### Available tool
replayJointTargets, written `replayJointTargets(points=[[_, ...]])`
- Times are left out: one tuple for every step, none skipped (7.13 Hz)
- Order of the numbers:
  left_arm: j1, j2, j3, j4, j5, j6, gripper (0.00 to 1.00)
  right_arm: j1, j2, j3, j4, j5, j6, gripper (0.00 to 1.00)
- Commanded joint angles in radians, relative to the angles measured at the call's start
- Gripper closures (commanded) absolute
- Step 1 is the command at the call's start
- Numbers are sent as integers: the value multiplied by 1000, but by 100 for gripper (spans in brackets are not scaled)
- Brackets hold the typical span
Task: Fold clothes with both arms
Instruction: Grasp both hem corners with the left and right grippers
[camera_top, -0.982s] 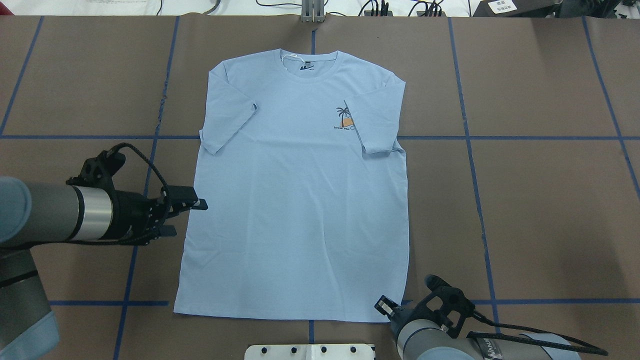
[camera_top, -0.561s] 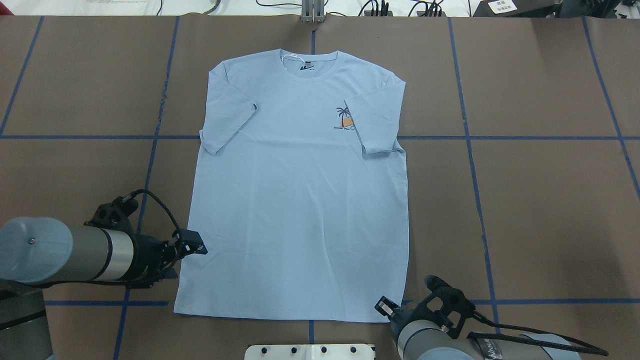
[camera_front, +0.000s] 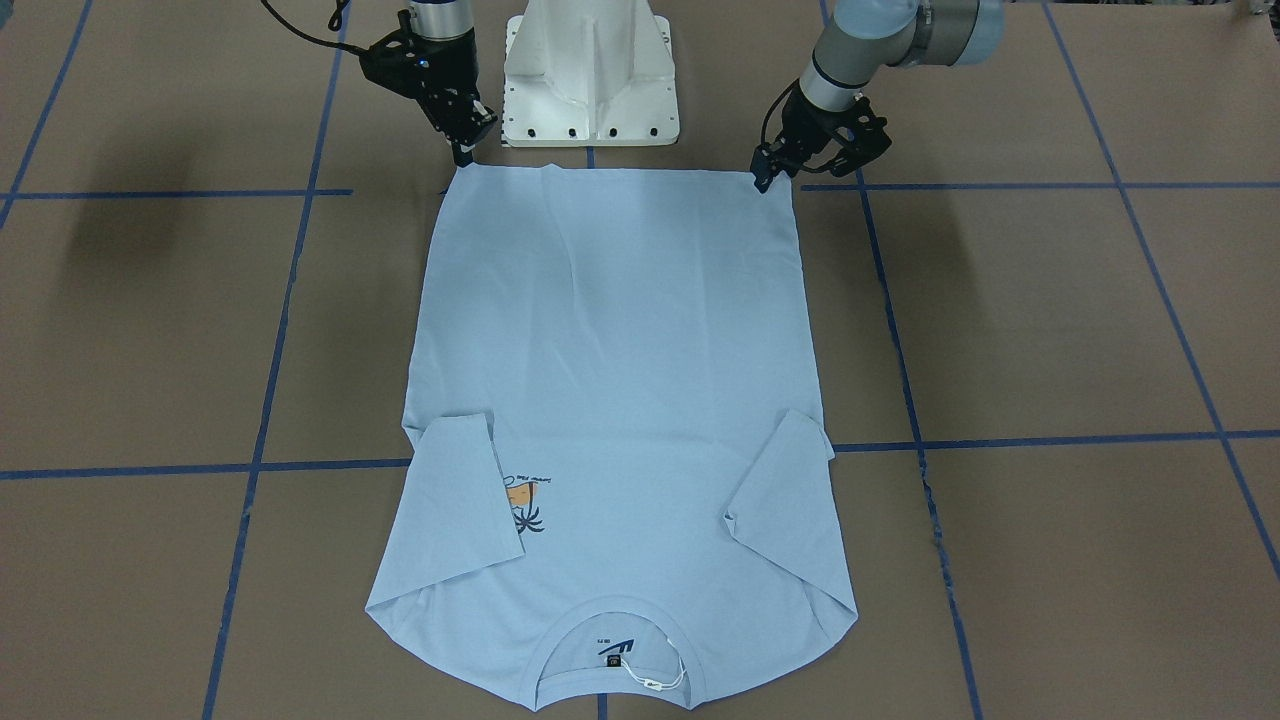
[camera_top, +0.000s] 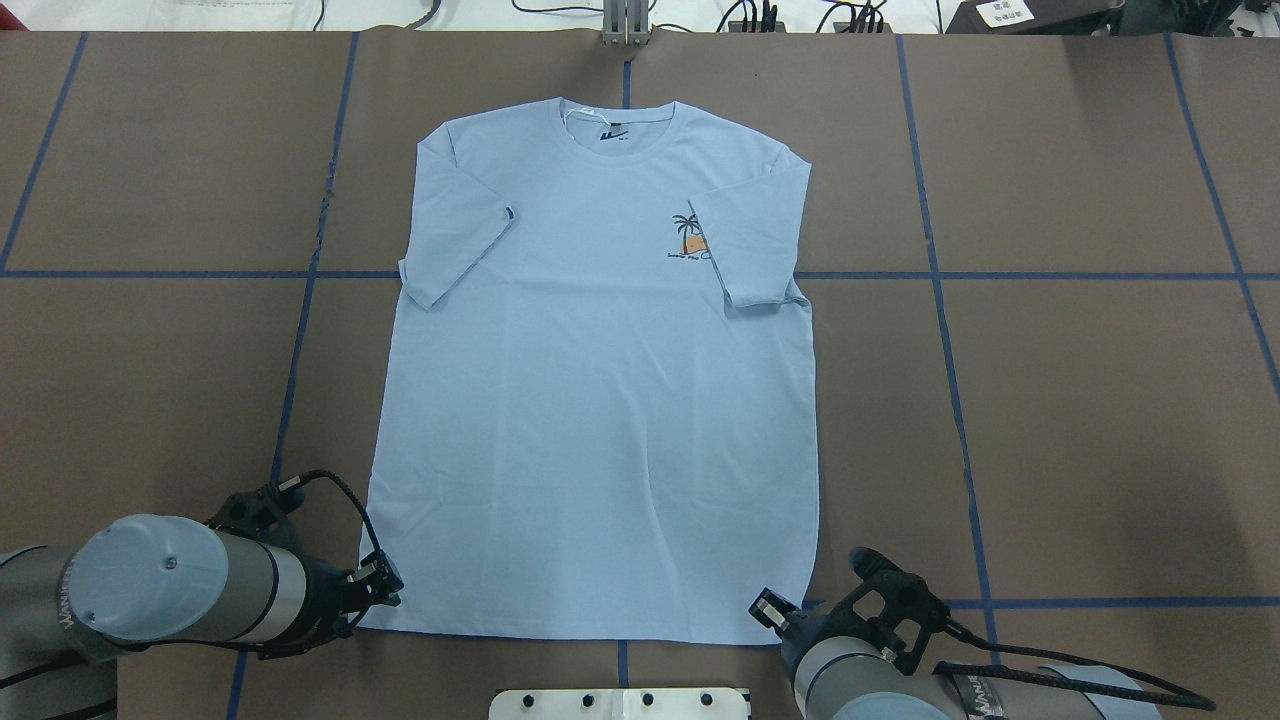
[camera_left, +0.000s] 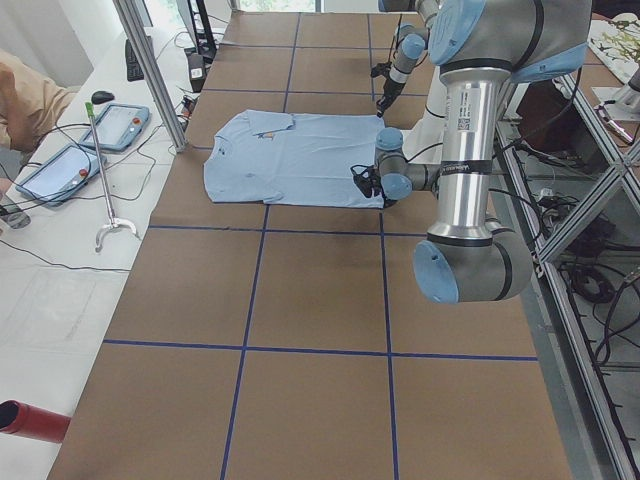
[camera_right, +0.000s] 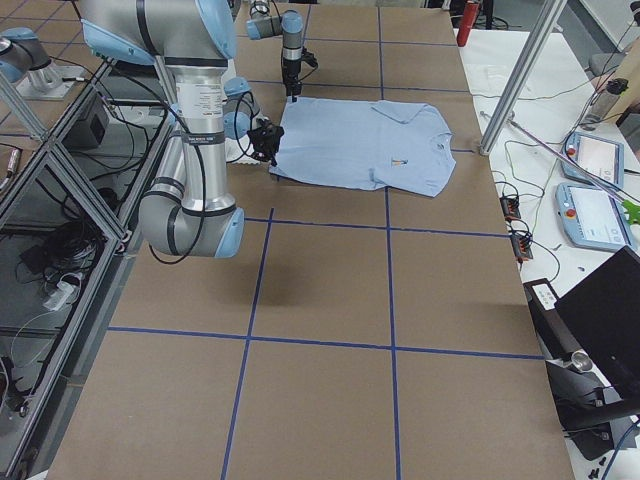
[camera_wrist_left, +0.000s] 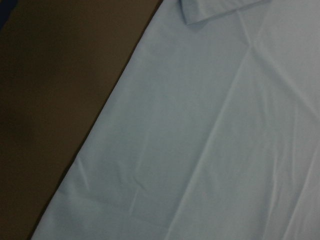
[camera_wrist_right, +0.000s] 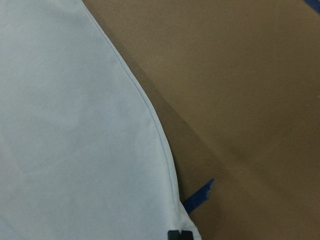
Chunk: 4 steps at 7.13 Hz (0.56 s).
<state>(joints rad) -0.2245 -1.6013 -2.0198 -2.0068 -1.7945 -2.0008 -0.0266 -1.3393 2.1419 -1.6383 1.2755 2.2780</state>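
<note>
The light blue T-shirt (camera_top: 600, 400) lies flat on the brown table, collar far from me and both sleeves folded inward; it also shows in the front view (camera_front: 610, 330). My left gripper (camera_top: 385, 590) sits low at the shirt's near left hem corner and looks open; the front view shows it too (camera_front: 765, 178). The left wrist view shows shirt cloth (camera_wrist_left: 210, 140) and brown table, and no fingers. My right gripper (camera_top: 768, 610) is at the near right hem corner (camera_front: 462, 155), apparently shut on it. A black fingertip (camera_wrist_right: 180, 235) touches the hem corner (camera_wrist_right: 177, 210).
The white pedestal base (camera_front: 590, 90) stands just behind the hem, between the arms. Blue tape lines (camera_top: 940, 275) cross the table. A metal post (camera_left: 150, 70) and a side bench with tablets (camera_left: 115, 125) lie beyond the collar end.
My left arm has swung back along the shirt's left edge, from mid-side to the near left hem corner. My right arm and the shirt have not moved.
</note>
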Motion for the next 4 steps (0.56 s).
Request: replayJointTargets(points=[[8,11,-1,22,1,2,35,1,0,0,0,-2,0,100],[8,11,-3,22,1,2,40,2,0,-2,0,-2,0,100],[7,9,-4,23,1,0,81,2,0,-2,0,-4,0,100],[7,9,-10,22,0,3,100,1,0,-4,0,-4,0,100]])
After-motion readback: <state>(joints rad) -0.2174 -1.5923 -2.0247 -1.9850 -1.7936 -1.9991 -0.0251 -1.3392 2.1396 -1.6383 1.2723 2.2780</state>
